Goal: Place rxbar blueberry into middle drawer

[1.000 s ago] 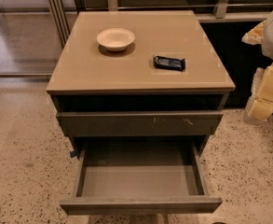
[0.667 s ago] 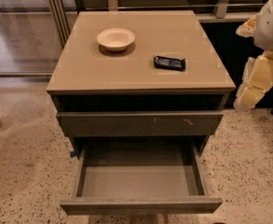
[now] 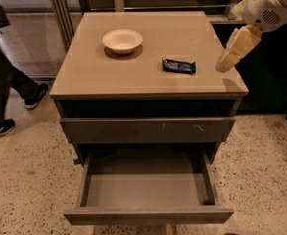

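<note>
The rxbar blueberry (image 3: 179, 66), a small black shiny bar, lies flat on the right half of the tan cabinet top (image 3: 99, 75). The middle drawer (image 3: 148, 190) is pulled out wide at the bottom of the view, and its grey floor is bare. My gripper (image 3: 225, 64) hangs from the cream arm at the upper right, over the right edge of the cabinet top. It is to the right of the bar, a short way off and not touching it.
A cream round bowl (image 3: 122, 40) sits on the cabinet top, left of the bar. Above the open drawer is a shut drawer front with pale scratches (image 3: 148, 129). A person's legs and shoes (image 3: 3, 97) are at the left on the speckled floor.
My arm and gripper have moved left, in over the cabinet's right edge toward the bar. A person has walked into view at the left. The bar, bowl and drawer have not moved.
</note>
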Motion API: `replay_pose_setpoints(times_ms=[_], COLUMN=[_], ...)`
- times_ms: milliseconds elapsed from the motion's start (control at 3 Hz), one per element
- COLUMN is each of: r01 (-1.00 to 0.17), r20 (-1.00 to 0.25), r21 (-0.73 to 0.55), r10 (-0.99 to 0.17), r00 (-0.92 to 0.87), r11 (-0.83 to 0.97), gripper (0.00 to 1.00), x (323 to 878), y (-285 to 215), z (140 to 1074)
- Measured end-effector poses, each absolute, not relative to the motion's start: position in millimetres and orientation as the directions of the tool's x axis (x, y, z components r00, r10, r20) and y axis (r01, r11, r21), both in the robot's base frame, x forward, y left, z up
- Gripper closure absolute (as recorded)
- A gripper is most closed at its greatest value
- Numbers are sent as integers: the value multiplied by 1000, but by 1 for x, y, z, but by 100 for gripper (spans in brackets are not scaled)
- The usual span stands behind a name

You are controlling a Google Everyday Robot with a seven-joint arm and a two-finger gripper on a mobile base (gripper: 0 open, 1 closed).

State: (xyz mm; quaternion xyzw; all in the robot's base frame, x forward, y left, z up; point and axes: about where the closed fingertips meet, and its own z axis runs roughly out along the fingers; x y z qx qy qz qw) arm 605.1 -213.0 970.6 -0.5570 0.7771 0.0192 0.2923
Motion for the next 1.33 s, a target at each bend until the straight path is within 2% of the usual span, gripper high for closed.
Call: replay_pose_setpoints(times_ms=[667, 1333], r01=[-866, -882], r20=[-711, -734], r21=[-207, -160], r10=[-678, -651], r00=[-186, -194], r11=[455, 443], gripper=[0, 0], x=[704, 708], y=[-186, -182], z=[912, 897])
